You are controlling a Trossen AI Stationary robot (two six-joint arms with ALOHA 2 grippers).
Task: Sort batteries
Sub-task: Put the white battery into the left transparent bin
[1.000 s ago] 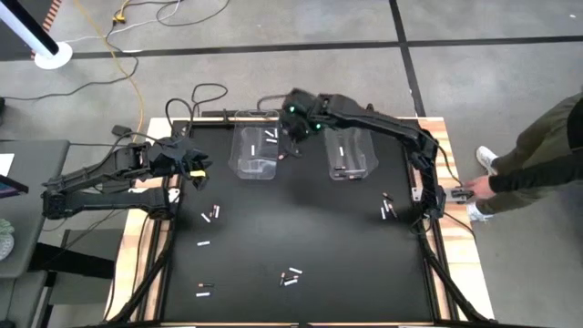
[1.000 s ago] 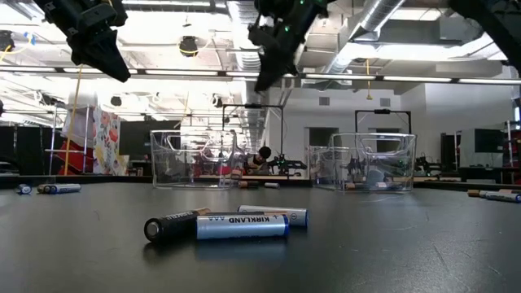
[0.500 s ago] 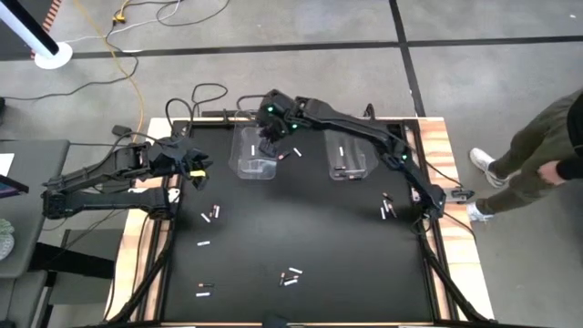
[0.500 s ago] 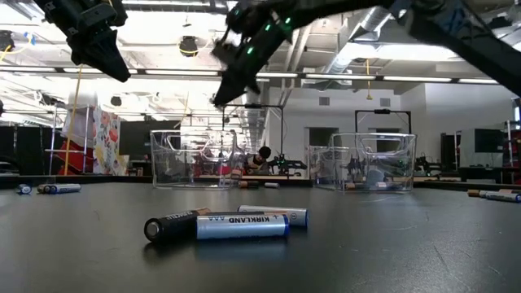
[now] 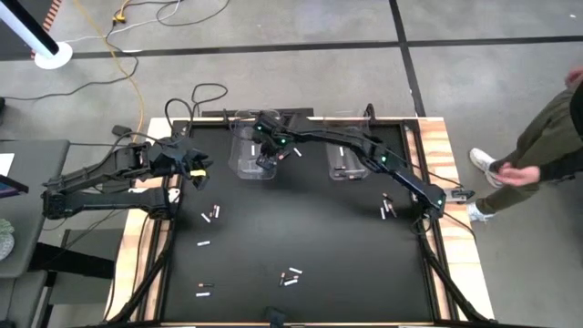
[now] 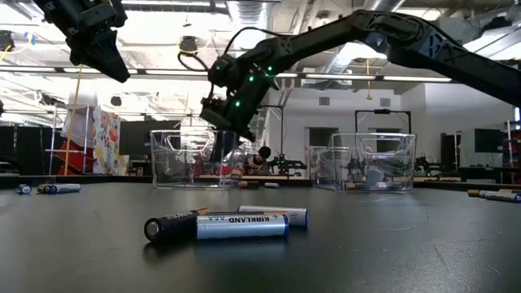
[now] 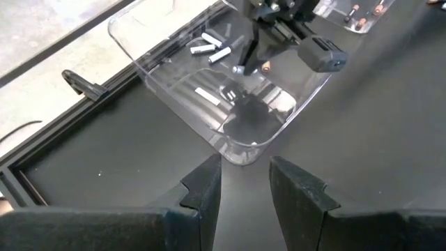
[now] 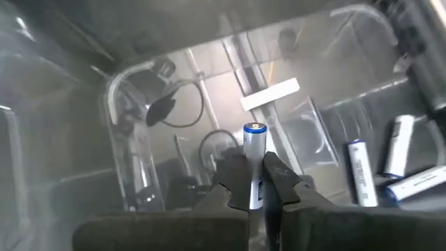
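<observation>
— What does the right gripper hold?

— Its fingers are closed on a white battery, whose long axis runs out past the fingertips. The gripper hangs inside the mouth of the left clear bin, pointing down at its floor.

— So which way does the battery go from there?

— Straight down, by the look of it. Several white batteries already lie on the bin floor, off to one side of the gripper.

— And the other arm?

— The left gripper waits at the table's left edge, fingers parted and empty. It is nearer the loose batteries on the mat. The second bin stands well apart on the right, a few batteries in it.
</observation>
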